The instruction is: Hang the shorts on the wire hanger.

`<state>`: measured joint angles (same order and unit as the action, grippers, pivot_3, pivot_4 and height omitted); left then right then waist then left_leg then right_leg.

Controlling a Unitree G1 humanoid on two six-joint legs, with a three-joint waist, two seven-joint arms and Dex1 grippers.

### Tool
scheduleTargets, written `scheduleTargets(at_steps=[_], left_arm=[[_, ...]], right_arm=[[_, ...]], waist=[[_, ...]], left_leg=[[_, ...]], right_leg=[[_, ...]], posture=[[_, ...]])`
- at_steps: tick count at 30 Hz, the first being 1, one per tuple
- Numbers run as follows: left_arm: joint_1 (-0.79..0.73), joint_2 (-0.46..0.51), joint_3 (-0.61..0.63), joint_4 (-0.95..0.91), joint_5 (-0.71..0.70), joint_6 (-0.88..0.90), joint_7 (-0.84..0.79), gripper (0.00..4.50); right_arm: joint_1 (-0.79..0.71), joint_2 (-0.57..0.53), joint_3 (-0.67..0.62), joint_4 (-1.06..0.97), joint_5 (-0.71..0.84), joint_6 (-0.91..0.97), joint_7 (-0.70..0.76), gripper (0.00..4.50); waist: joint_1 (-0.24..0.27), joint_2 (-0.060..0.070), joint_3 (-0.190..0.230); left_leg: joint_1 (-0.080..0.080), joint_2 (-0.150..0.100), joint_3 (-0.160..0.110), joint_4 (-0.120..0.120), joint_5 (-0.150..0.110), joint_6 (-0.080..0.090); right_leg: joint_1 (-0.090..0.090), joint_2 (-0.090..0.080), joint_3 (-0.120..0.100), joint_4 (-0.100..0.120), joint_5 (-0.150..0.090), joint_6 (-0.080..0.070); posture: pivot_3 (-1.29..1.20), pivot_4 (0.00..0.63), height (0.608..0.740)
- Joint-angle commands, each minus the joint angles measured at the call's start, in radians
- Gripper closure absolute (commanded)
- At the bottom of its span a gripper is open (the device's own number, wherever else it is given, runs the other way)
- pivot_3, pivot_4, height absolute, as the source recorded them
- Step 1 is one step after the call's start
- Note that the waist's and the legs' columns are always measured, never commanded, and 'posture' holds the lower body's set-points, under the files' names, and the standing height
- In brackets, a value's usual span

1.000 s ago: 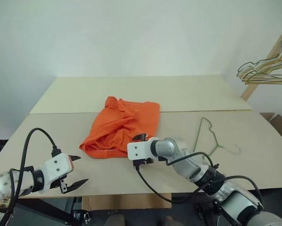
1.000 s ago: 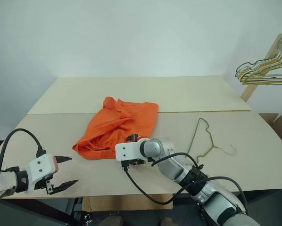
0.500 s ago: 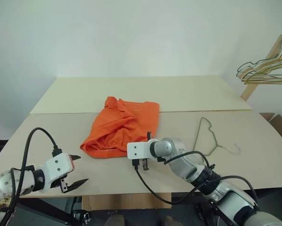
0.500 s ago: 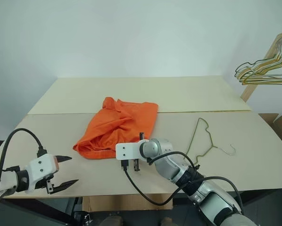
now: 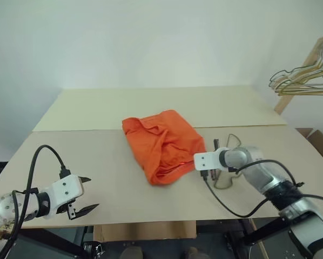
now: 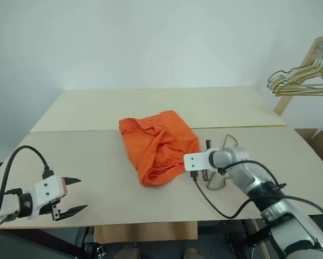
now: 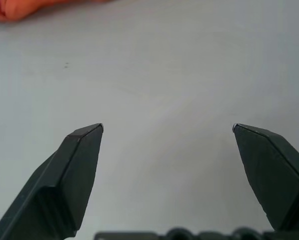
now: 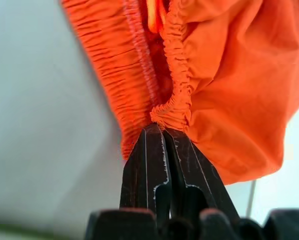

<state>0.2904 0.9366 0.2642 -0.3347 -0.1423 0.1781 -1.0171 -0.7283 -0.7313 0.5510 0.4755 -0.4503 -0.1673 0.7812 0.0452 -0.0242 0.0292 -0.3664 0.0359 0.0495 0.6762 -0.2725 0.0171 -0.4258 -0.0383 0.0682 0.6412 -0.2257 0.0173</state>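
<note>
Down at seven o'clock, nearest you, your left gripper (image 5: 85, 193) hovers over the pale beige table (image 5: 118, 183) with its two black fingers (image 7: 74, 165) spread wide and nothing between them; bare tabletop lies ahead of the tips.

Move up towards four o'clock and you meet your right gripper (image 8: 164, 131), its black fingers pressed together and pinching the gathered elastic waistband of the bright orange soft fabric shorts (image 5: 164, 144). Your wrist view shows the puckered band caught right at the fingertips, with the rest of the cloth bunched beyond.

From your head view, those shorts lie in a crumpled heap at the centre of the table, stretching from the pinched corner at about four o'clock back to eleven o'clock, where they cross the seam between the two table boards.

Just behind your right wrist, at three o'clock, you can see the thin dark olive-green wire hanger (image 5: 233, 139) lying flat on the table, partly hidden by the arm; you cannot tell whether it touches the shorts.

Farthest off, at two o'clock, a bunch of gold and dark wire hangers (image 5: 301, 81) hangs from a pale wooden rack (image 5: 307, 65) against the white wall (image 5: 150, 43).
</note>
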Motion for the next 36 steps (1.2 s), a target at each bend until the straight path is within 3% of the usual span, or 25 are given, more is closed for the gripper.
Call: scheduleTargets(at_steps=[1,3,7,9,12,16,20,24,28,32,36], left_arm=[[-0.02,0.021,0.004,0.005,0.002,-0.02,-0.007,0.0],[-0.018,0.022,0.006,0.004,0.001,-0.02,-0.009,0.0],[0.009,0.019,0.02,-0.019,-0.005,-0.005,-0.011,0.0],[0.021,0.018,0.023,-0.029,-0.007,0.0,-0.013,0.0],[0.028,0.021,0.021,-0.034,-0.007,0.001,-0.014,0.0],[0.013,0.025,0.011,-0.027,-0.006,0.001,-0.014,0.0],[-0.006,0.027,-0.001,-0.017,-0.004,0.002,-0.016,0.0],[-0.015,0.028,-0.006,-0.013,-0.001,0.002,-0.018,0.0],[-0.008,0.028,-0.004,-0.01,0.003,-0.001,-0.018,0.0],[-0.011,0.025,-0.009,-0.009,0.007,0.0,-0.014,0.0],[-0.019,0.025,-0.018,-0.001,0.013,-0.004,-0.011,0.0]], right_arm=[[-0.086,-0.002,-0.043,0.149,0.002,-0.099,-0.014,4.46],[-0.099,0.014,-0.103,0.152,0.098,-0.066,0.073,4.46],[-0.071,0.007,-0.245,-0.017,0.348,0.216,0.337,4.46],[-0.049,0.002,-0.278,-0.061,0.381,0.26,0.355,4.46],[-0.01,-0.006,-0.285,-0.061,0.354,0.17,0.32,4.46],[-0.015,0.014,-0.267,-0.02,0.314,0.181,0.283,3.57],[-0.018,0.015,-0.233,0.037,0.226,0.03,0.207,2.25],[-0.006,-0.015,-0.267,-0.029,0.321,0.061,0.355,2.25],[0.006,-0.001,-0.355,-0.213,0.541,0.319,0.489,2.25],[-0.132,0.204,-0.468,-0.167,0.692,0.976,0.282,2.25],[-0.199,0.376,-0.617,-0.053,0.758,1.213,0.059,2.25]], waist=[[-0.014,0.0,0.0],[-0.023,0.0,0.0],[-0.035,0.0,0.0],[-0.031,0.0,0.0],[-0.025,0.0,0.0],[-0.019,0.001,0.001],[-0.021,0.001,0.001],[-0.025,0.001,0.001],[-0.029,0.001,0.001],[-0.039,0.001,0.001],[-0.031,0.001,0.001]], left_leg=[[0.0,0.0,0.0,0.0,0.0,0.0],[0.0,0.0,0.0,-0.001,0.0,0.0],[-0.001,0.0,-0.001,-0.001,-0.001,0.002],[-0.001,0.0,-0.003,-0.001,-0.002,0.003],[0.0,0.0,-0.003,-0.001,-0.002,0.003],[0.002,0.0,-0.001,0.0,-0.001,0.002],[0.004,0.0,0.0,-0.001,-0.001,0.002],[0.003,-0.001,0.0,-0.001,-0.001,0.002],[0.002,0.0,-0.001,-0.001,-0.002,0.003],[0.005,0.001,0.0,-0.001,-0.001,0.003],[0.009,0.003,0.0,-0.001,-0.001,0.002]], right_leg=[[0.0,0.0,0.0,0.0,0.0,0.0],[0.001,0.0,0.001,-0.001,0.0,0.0],[0.001,0.0,0.002,-0.001,0.0,0.001],[0.001,0.0,0.001,0.0,0.0,0.001],[0.002,-0.001,0.0,0.0,0.0,0.001],[0.002,-0.002,0.001,0.001,0.0,0.001],[0.002,-0.001,0.001,0.001,0.0,0.001],[0.002,-0.001,0.001,0.001,0.0,0.001],[0.002,-0.001,0.002,0.0,0.0,0.001],[0.003,-0.001,0.003,0.003,0.001,-0.001],[0.004,0.002,0.002,0.005,0.001,-0.003]], posture=[[0.13,0.0,0.74],[0.13,0.0,0.74],[0.14,0.0,0.74],[0.14,0.0,0.74],[0.14,0.0,0.74],[0.13,0.0,0.74],[0.12,0.0,0.74],[0.12,0.0,0.74],[0.12,0.0,0.74],[0.13,0.0,0.74],[0.12,0.0,0.74]])
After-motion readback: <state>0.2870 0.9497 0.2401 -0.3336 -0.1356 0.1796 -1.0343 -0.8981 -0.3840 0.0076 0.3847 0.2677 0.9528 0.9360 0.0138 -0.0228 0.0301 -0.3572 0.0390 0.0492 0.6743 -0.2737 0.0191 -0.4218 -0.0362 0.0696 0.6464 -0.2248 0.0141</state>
